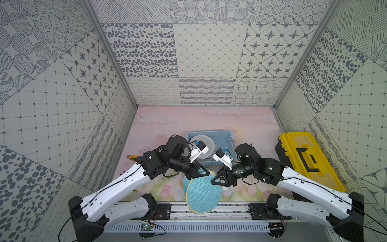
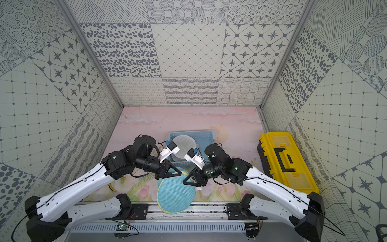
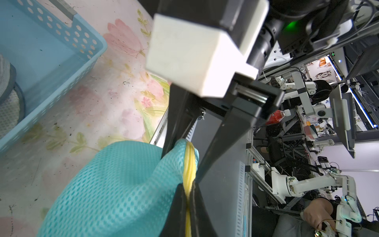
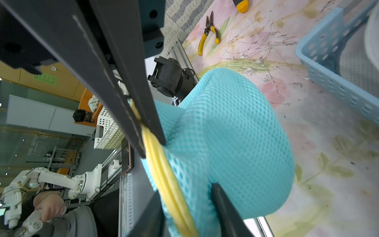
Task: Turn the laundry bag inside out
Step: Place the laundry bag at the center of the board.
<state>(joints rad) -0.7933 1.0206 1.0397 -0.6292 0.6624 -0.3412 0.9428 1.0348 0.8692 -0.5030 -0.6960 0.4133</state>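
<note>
The laundry bag (image 1: 202,192) is teal mesh with a yellow rim (image 4: 164,172). It hangs as a rounded dome over the table's front edge, seen in both top views (image 2: 174,194). My left gripper (image 3: 187,186) is shut on the yellow rim at the bag's upper left (image 1: 207,174). My right gripper (image 4: 186,188) is open around the bag's edge just to the right (image 1: 212,182). One of its fingers lies behind the rim, and the other finger (image 4: 217,190) dents the mesh from outside. The two grippers almost touch.
A light blue perforated basket (image 1: 209,132) stands just behind the grippers with a whitish round mesh item (image 1: 202,144) in it. A yellow and black toolbox (image 1: 310,159) lies at the right. Yellow-handled pliers (image 4: 209,32) lie on the mat at the left. The metal front rail (image 1: 209,211) runs under the bag.
</note>
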